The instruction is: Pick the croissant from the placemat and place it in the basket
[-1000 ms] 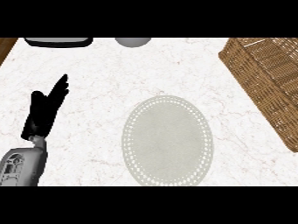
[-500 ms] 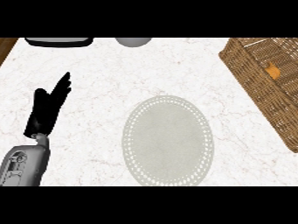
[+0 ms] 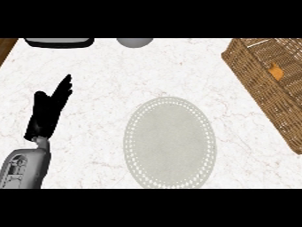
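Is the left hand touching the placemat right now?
Apart. The head view shows bare marble counter between the open left hand and the oval placemat.

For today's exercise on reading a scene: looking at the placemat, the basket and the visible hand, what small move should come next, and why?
Probably none beyond keeping the left hand resting. The placemat lies bare on the counter, and a small orange piece, likely the croissant, already sits inside the basket. The right hand is out of view, so the placing looks finished.
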